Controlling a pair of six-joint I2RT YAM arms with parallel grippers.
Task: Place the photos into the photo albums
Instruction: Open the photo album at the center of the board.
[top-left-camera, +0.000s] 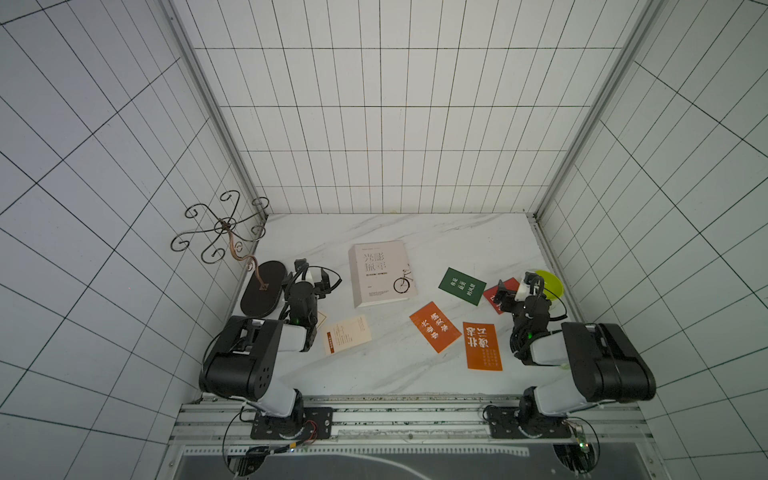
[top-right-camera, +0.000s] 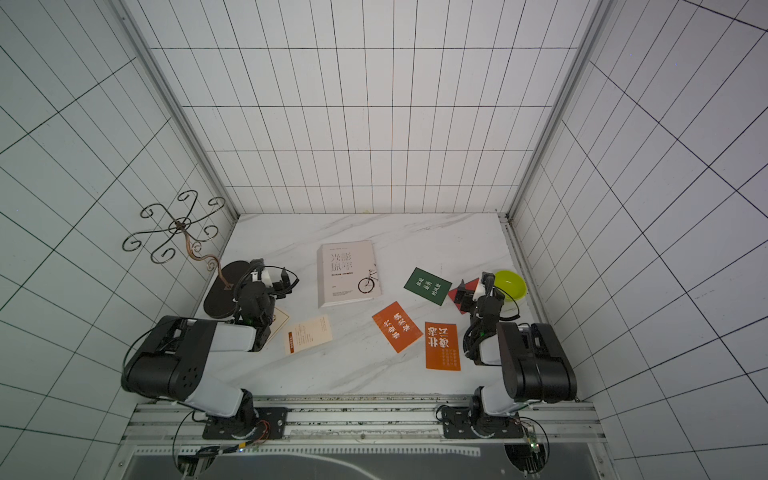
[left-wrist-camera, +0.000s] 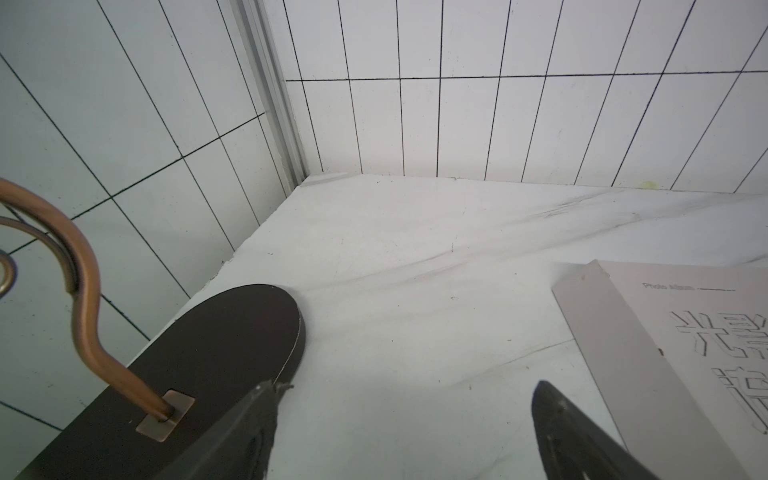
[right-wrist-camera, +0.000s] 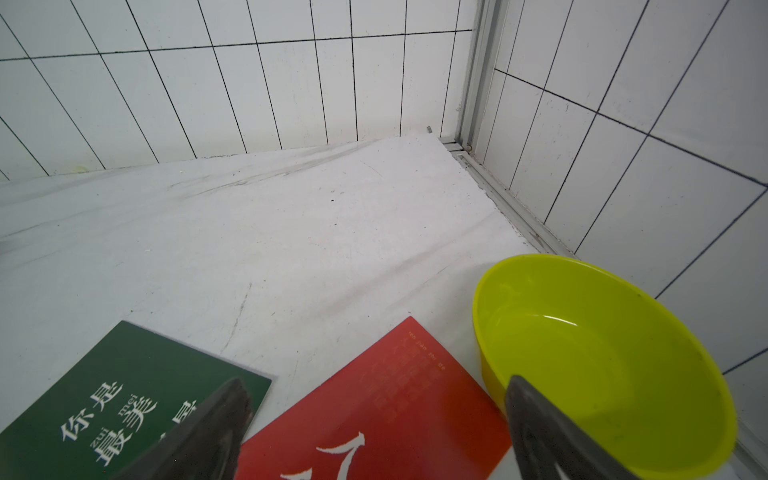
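— So, what lies where, biggest first?

— Biggest is the marble table (top-left-camera: 395, 232). Near its middle, toward the back wall, the photo album (top-left-camera: 380, 274) lies shut with its cover up, showing grey characters and a bicycle drawing. By the left wall stands a hook stand (top-left-camera: 264, 293) on a dark oval base. By the right wall sits a yellow-green bowl (top-left-camera: 550, 284).

— And the album against the left gripper?

— Just to its right. The left gripper (left-wrist-camera: 405, 392) hangs over bare marble between the stand's base and the album, jaws spread wide with nothing in them. In the left wrist view the album's near corner lies just outside one finger and the base's edge is at the other.

— The photos?

— All loose on the table. One orange photo (top-left-camera: 435, 327) and a second orange photo (top-left-camera: 482, 345) lie close together, nearer the robot than the album and to its right. A cream photo (top-left-camera: 347, 335) lies in front of the album. Another cream photo (top-right-camera: 279, 318) is mostly hidden under the left arm. The green photo (top-left-camera: 462, 286) lies right of the album, and the red photo (right-wrist-camera: 395, 399) is just beyond it.

— The right gripper?

— The right gripper (right-wrist-camera: 376, 382) is wide apart too, and empty. It hangs over the red photo, with the green photo by one finger and the bowl by the other. Whether it touches the card I cannot tell.
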